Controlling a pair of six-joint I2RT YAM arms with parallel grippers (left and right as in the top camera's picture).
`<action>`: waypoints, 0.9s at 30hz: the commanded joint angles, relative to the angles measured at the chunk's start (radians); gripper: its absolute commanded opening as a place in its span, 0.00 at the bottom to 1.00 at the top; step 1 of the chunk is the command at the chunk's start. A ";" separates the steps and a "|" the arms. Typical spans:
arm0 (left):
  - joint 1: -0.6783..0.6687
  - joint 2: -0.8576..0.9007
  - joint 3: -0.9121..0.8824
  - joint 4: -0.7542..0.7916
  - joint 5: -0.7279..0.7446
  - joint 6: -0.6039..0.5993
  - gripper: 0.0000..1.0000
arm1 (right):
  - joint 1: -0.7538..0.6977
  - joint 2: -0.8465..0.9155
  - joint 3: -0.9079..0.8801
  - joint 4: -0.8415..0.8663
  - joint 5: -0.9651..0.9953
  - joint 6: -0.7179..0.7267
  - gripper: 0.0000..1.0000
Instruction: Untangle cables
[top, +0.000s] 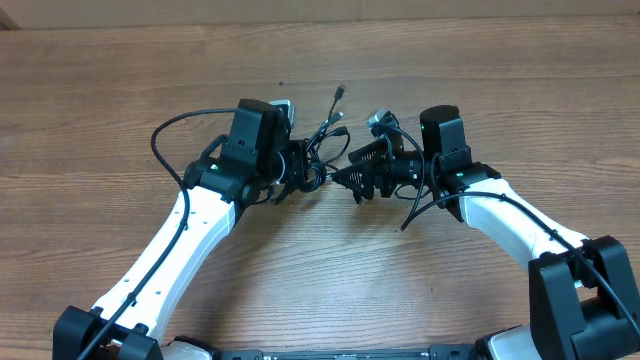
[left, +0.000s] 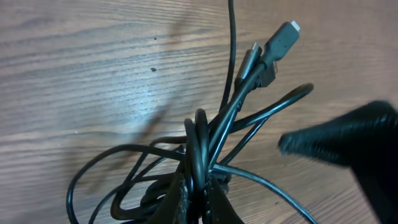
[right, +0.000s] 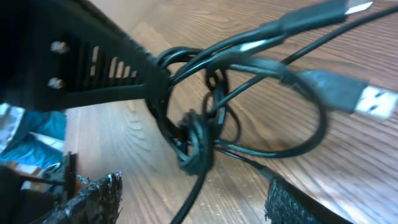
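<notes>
Glossy black cables (left: 199, 146) coil above grained tabletop (left: 93, 68).

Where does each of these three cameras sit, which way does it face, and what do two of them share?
Overhead: above the table, looking down at a slant; both arms, cables between left gripper and right gripper.
Left wrist: behind the left gripper, facing the table; its fingers clamp the cables.
Right wrist: behind the right gripper, facing the left gripper; its pads stand apart.
Shared: all three show the cables.

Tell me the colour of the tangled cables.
The cables are black, plug tips silvery; left wrist view shows it best.
</notes>
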 joint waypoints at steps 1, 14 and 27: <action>-0.001 -0.023 0.016 0.011 -0.009 -0.245 0.04 | -0.005 -0.005 0.020 0.008 -0.065 -0.004 0.73; -0.002 -0.023 0.016 0.011 0.049 -0.728 0.04 | -0.004 -0.005 0.020 0.016 0.050 0.055 0.65; -0.002 -0.023 0.016 0.051 0.193 -0.825 0.04 | -0.004 -0.005 0.020 0.011 0.187 0.161 0.64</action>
